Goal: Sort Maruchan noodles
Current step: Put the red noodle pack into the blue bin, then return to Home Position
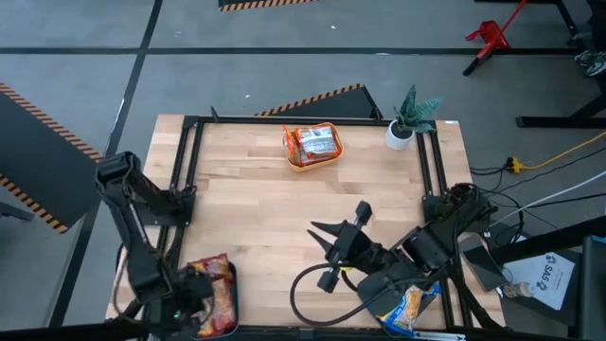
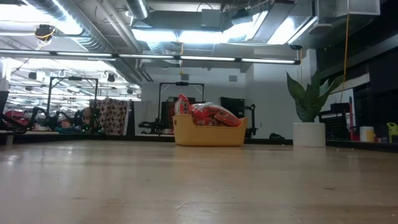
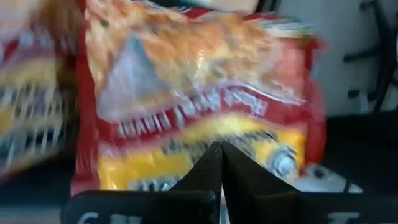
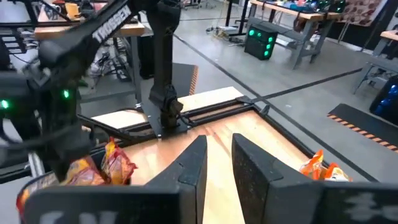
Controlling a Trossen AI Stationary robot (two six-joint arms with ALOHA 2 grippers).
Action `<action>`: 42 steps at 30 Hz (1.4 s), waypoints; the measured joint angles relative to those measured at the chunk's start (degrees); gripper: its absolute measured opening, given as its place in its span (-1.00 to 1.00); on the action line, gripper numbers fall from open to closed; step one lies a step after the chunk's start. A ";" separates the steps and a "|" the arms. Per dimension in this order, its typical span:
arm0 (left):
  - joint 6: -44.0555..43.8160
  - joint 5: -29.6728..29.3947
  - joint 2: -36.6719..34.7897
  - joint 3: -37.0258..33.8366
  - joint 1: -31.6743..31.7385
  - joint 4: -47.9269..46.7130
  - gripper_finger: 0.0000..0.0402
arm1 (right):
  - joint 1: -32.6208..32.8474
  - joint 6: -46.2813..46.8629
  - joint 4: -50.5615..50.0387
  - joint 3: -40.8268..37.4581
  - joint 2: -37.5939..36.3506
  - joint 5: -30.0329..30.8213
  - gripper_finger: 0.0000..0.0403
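Note:
My left gripper (image 1: 194,301) is at the table's near left corner, shut on a red-and-yellow noodle packet (image 1: 216,289) that fills the left wrist view (image 3: 199,93). A second red-yellow packet (image 3: 31,106) shows beside it. My right gripper (image 1: 320,242) is open and empty over the near middle of the table, pointing toward the left arm; its fingers stand apart in the right wrist view (image 4: 219,155). Blue-and-white packets (image 1: 409,308) lie under the right arm at the near right edge. Red packets (image 1: 317,142) fill an orange-yellow bin (image 2: 208,137) at the far middle. My left gripper pinches the red-and-yellow packet between its two shut fingertips (image 3: 211,163), at the yellow band near one edge (image 3: 186,140). The packet stands broadside in front of the fingers. Whether it is clear of the table does not show.
A potted plant (image 1: 407,118) stands at the far right corner, also in the low view (image 2: 308,106). A black frame (image 1: 189,189) runs along the table's left, far and right sides. Bare wood (image 1: 265,208) lies between the bin and the grippers.

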 joint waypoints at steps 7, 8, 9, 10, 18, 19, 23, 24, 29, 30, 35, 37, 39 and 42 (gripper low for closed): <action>-3.71 2.28 -0.03 4.99 -3.72 -7.73 -1.00 | -0.39 0.02 0.26 0.00 0.38 -1.66 -0.69; -4.28 1.75 -0.03 4.99 -4.27 -7.89 -1.00 | -0.39 0.02 0.22 0.00 0.38 -1.61 -0.69; -4.43 0.69 -0.03 5.04 -4.65 -8.12 -1.00 | -0.39 0.02 0.22 0.00 0.40 -1.41 -0.69; -4.39 -0.92 0.01 5.62 -4.76 -8.72 -1.00 | -0.39 0.02 0.26 0.00 0.40 -0.88 -0.69; 5.61 -22.03 -6.98 24.06 -4.38 -26.65 -1.00 | -3.39 -10.62 8.56 0.75 -0.37 -8.25 -0.69; 8.92 -26.59 -8.65 26.90 -4.31 -28.04 -1.00 | -3.77 -13.43 10.60 0.72 -1.17 -9.02 -0.69; 27.77 -39.97 -14.95 36.46 -4.30 -23.76 -0.99 | -3.75 -16.55 16.93 1.06 -4.68 -11.00 -0.69; 32.16 -41.02 -16.23 38.04 -4.30 -21.98 -0.98 | -3.74 -17.10 17.06 1.08 -5.28 -11.49 -0.69; 47.01 -43.41 -21.90 42.32 -4.27 -18.45 -0.93 | -4.09 -21.57 16.27 0.85 -5.80 -13.82 -0.69; 50.10 -44.13 -23.31 42.47 -4.30 -18.71 -0.92 | -5.09 -23.95 16.33 0.83 -6.62 -15.73 -0.69; 58.88 -40.64 -33.90 42.25 -4.25 -20.64 -0.88 | -16.72 -24.38 11.24 0.64 -14.22 -33.33 -0.69; 63.01 -40.25 -38.66 41.72 -4.25 -20.62 -0.88 | -23.23 -22.97 6.77 0.42 -16.94 -39.28 -0.69; 66.17 -40.55 -43.55 40.43 -4.25 -20.53 -0.89 | -29.14 -21.52 2.56 0.37 -18.72 -43.84 -0.69; 68.42 -40.68 -51.03 35.67 -4.25 -20.20 -0.91 | -35.30 -21.81 0.31 -1.29 -20.93 -48.77 -0.69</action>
